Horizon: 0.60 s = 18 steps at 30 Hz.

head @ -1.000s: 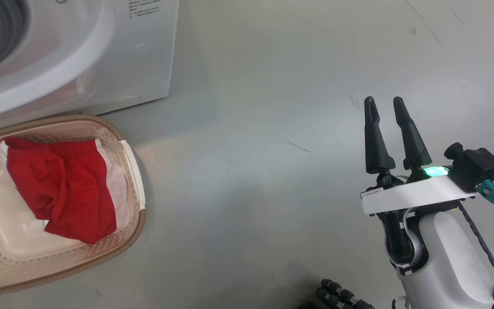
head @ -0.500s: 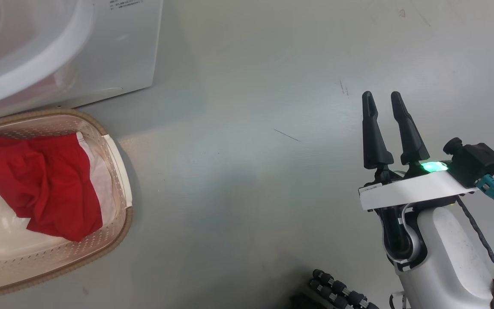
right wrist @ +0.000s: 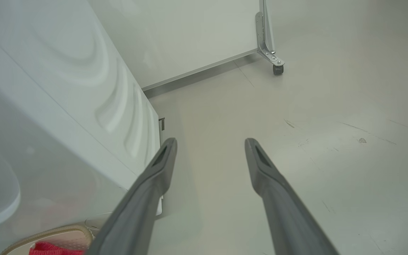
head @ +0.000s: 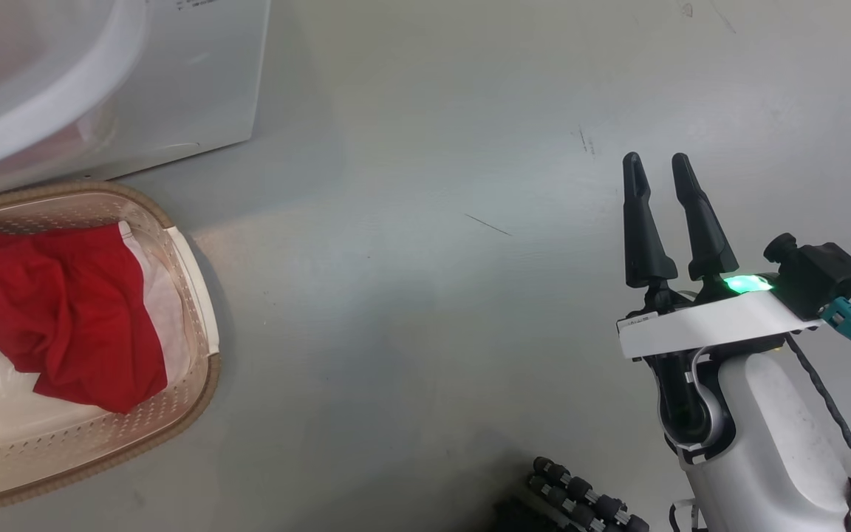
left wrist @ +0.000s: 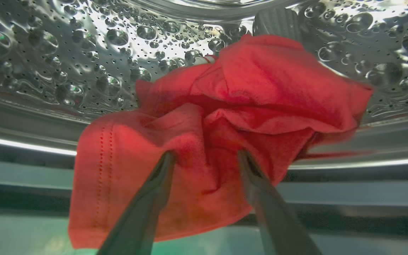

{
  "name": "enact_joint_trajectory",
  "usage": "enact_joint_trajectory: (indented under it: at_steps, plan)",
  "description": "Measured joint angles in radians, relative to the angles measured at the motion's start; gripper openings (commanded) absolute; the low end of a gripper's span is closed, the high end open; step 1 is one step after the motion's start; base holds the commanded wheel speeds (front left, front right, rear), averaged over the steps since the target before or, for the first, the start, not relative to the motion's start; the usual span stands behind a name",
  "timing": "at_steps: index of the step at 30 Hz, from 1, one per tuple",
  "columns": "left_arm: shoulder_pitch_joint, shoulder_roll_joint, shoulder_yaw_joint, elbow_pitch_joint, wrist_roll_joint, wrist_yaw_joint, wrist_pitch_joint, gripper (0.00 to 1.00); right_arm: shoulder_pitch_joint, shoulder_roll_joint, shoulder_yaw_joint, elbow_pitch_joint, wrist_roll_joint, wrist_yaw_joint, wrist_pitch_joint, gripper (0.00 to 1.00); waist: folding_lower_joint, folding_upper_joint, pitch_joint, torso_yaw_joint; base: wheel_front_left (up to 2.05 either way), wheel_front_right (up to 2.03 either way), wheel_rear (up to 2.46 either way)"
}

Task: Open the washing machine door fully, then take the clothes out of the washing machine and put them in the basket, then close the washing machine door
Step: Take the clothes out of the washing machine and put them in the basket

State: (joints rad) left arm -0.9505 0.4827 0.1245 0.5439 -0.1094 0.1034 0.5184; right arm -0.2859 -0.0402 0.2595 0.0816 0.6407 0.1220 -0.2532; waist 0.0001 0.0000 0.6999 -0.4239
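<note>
Left wrist view: looking into the washing machine (left wrist: 83, 53), with the clothes (left wrist: 253, 92) bunched straight ahead, long side across, touching both tips of the left gripper (left wrist: 207, 155), spread wide, not closed. Far nearer than the right gripper (head: 656, 159), open above the floor (head: 433, 332).

A broad stretch of bare grey floor (head: 425, 310) is seen open ahead of the right gripper (head: 656, 159), whose fingers are spread wide. To the left, passage is blocked by the big white washing machine (head: 174, 81) and, in front of it, the cream perforated plastic basket (head: 200, 318). Farther off, the floor is closed by a white panel on a castor (right wrist: 197, 32). Inside the perforated steel drum (left wrist: 83, 53), the way is taken up by a crumpled red fabric garment (left wrist: 260, 92), bunched between the parted fingers of the left gripper (left wrist: 205, 157).
</note>
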Motion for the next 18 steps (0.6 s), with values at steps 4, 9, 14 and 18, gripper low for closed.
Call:
enact_joint_trajectory:
  at_steps: [4, 9, 14, 18]
  plan:
    - [-0.014, -0.012, -0.001, 0.016, -0.001, 0.0, 0.0, 0.0, -0.006, 0.0, -0.001, 0.0, 0.0, 0.0, 0.0, 1.0, 0.0, 0.0, 0.001, 0.004, 0.0, 0.0, 0.0]
    - [-0.031, -0.012, 0.0, 0.05, -0.009, 0.0, -0.023, 0.0, -0.019, 0.0, -0.002, 0.001, 0.0, 0.0, 0.0, 1.0, 0.0, 0.0, -0.001, 0.01, 0.0, 0.0, 0.0]
    - [-0.033, -0.012, -0.002, 0.095, -0.021, -0.016, -0.071, 0.0, -0.019, 0.0, -0.007, 0.007, 0.0, 0.0, 0.0, 1.0, 0.0, 0.0, -0.014, 0.018, 0.0, 0.0, 0.0]
    - [-0.033, -0.015, -0.003, 0.132, -0.029, -0.036, -0.111, 0.0, -0.021, 0.0, -0.013, 0.012, -0.002, 0.0, 0.0, 1.0, 0.0, 0.0, -0.031, 0.026, 0.0, 0.0, 0.0]
